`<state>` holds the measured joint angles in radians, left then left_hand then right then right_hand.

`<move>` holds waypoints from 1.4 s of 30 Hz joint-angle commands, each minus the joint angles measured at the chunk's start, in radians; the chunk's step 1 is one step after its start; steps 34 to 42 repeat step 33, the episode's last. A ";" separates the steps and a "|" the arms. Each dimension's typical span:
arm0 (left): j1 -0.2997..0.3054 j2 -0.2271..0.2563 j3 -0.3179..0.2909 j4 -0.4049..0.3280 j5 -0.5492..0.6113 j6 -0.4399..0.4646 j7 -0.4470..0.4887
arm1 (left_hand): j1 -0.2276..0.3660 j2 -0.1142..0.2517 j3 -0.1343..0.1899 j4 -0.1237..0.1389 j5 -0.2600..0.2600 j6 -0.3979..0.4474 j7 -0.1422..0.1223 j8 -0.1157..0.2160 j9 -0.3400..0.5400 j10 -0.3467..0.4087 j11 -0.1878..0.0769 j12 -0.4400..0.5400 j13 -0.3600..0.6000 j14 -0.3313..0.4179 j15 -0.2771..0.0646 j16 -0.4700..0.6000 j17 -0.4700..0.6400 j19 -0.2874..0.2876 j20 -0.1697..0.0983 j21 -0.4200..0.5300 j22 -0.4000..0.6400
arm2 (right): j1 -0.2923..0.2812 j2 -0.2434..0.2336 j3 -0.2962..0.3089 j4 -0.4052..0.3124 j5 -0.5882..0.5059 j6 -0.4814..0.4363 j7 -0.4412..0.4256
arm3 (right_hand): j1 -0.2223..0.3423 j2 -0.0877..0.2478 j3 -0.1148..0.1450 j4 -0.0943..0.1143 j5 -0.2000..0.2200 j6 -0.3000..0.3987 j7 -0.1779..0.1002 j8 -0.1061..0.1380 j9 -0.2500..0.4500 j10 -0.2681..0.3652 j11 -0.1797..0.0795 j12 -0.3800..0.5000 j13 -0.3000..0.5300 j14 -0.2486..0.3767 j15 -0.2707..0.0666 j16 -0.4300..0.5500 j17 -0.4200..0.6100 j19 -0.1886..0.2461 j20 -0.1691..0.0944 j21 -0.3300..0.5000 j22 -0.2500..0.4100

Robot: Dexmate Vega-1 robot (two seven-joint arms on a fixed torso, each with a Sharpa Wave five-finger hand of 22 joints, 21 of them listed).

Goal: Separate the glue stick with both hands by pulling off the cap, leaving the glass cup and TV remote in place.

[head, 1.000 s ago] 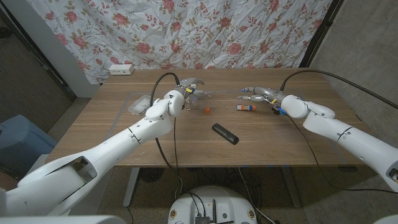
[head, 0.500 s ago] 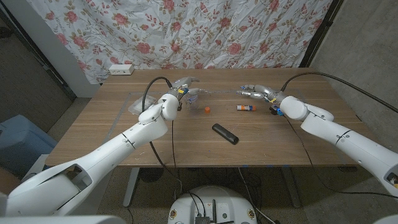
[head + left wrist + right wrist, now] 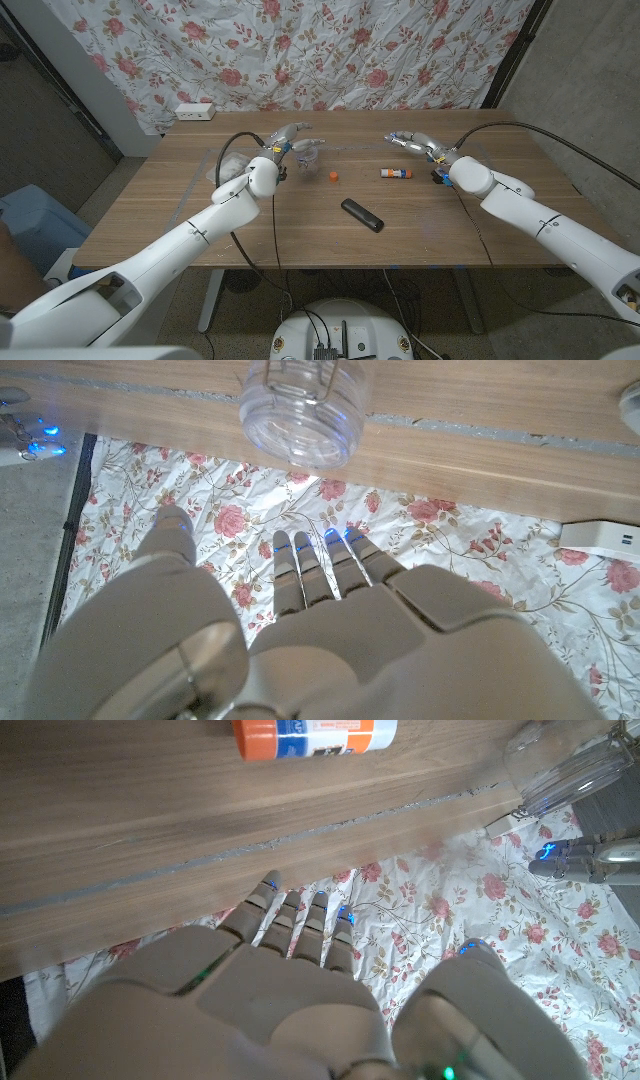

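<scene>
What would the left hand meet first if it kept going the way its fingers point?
Probably the floral cloth behind the table; from the wrist view the glass cup sits below the fingers' path. Depth is uncertain.

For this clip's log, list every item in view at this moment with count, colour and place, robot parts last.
glue stick body: one, white with blue label and orange end, lying on the table near the right hand
glue stick cap: one, orange, on the table apart from the body
glass cup: one, clear, by the left hand
TV remote: one, black, mid-table
clear plastic container: one, table's left side
power strip: one, white, at the far left edge
floral cloth: one, white with red roses, behind the table
table: one, wooden
left hand: open, above the table
right hand: open, above the table
</scene>
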<state>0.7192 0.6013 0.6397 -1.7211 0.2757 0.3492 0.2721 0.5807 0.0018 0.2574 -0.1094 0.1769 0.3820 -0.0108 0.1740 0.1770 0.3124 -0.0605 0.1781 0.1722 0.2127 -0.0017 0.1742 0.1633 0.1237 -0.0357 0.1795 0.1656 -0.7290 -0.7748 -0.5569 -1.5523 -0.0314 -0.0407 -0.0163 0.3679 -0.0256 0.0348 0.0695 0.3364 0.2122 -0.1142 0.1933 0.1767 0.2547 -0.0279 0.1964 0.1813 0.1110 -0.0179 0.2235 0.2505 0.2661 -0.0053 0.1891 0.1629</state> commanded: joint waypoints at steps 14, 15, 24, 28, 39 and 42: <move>0.072 -0.032 -0.090 0.134 -0.221 -0.257 0.139 | -0.036 0.063 0.018 0.024 0.002 -0.009 0.007 0.006 0.000 -0.001 0.012 0.010 0.003 0.011 -0.002 0.005 0.006 0.016 -0.028 0.007 0.002 | -0.050 0.095 0.053 0.076 0.218 0.087 -0.079 | -0.034 0.020 -0.005 0.021 -0.012 -0.008 0.019 -0.005 0.001 -0.008 0.013 -0.006 0.003 0.000 0.015 -0.001 -0.002 0.003 0.000 0.000 0.002; 0.075 -0.036 -0.095 0.146 -0.232 -0.281 0.143 | -0.040 0.066 0.018 0.026 0.002 -0.009 0.007 0.006 0.000 -0.001 0.012 0.010 0.003 0.011 -0.004 0.006 0.006 0.016 -0.028 0.007 0.002 | -0.051 0.100 0.054 0.078 0.225 0.087 -0.082 | -0.035 0.020 -0.005 0.022 -0.012 -0.008 0.019 -0.005 0.001 -0.008 0.013 -0.005 0.003 0.000 0.015 -0.001 -0.003 0.002 0.000 -0.001 0.002; 0.107 -0.084 -0.141 0.220 -0.357 -0.424 0.155 | -0.069 0.089 0.020 0.040 0.003 -0.017 0.010 0.004 -0.001 -0.004 0.013 0.009 0.002 0.012 -0.004 0.005 0.006 0.018 -0.024 0.007 0.002 | -0.067 0.123 0.070 0.080 0.274 0.106 -0.112 | -0.041 0.023 -0.007 0.024 -0.016 -0.006 0.023 -0.005 0.001 -0.007 0.016 -0.005 0.002 0.002 0.017 -0.002 -0.006 0.002 0.001 -0.002 0.002; 0.114 -0.094 -0.149 0.236 -0.382 -0.449 0.160 | -0.075 0.094 0.021 0.042 0.004 -0.018 0.009 0.004 -0.001 -0.004 0.011 0.010 0.002 0.013 -0.002 0.005 0.006 0.018 -0.024 0.007 0.002 | -0.077 0.130 0.080 0.084 0.299 0.118 -0.119 | -0.045 0.026 -0.007 0.026 -0.018 -0.007 0.026 -0.005 0.001 -0.007 0.015 -0.006 0.002 0.001 0.016 -0.003 -0.007 0.001 0.002 -0.003 0.002; 0.129 -0.110 -0.168 0.259 -0.445 -0.512 0.138 | -0.079 0.100 0.024 0.042 0.004 -0.023 0.012 0.003 -0.002 -0.006 0.016 0.009 0.002 0.015 -0.001 0.005 0.005 0.021 -0.023 0.008 0.002 | -0.076 0.130 0.071 0.078 0.298 0.118 -0.119 | -0.050 0.029 -0.009 0.028 -0.021 -0.002 0.031 -0.004 0.001 -0.005 0.017 -0.005 0.002 0.001 0.018 -0.004 -0.009 -0.001 0.004 -0.004 0.002; 0.129 -0.110 -0.168 0.259 -0.445 -0.512 0.138 | -0.079 0.100 0.024 0.042 0.004 -0.023 0.012 0.003 -0.002 -0.006 0.016 0.009 0.002 0.015 -0.001 0.005 0.005 0.021 -0.023 0.008 0.002 | -0.076 0.130 0.071 0.078 0.298 0.118 -0.119 | -0.050 0.029 -0.009 0.028 -0.021 -0.002 0.031 -0.004 0.001 -0.005 0.017 -0.005 0.002 0.001 0.018 -0.004 -0.009 -0.001 0.004 -0.004 0.002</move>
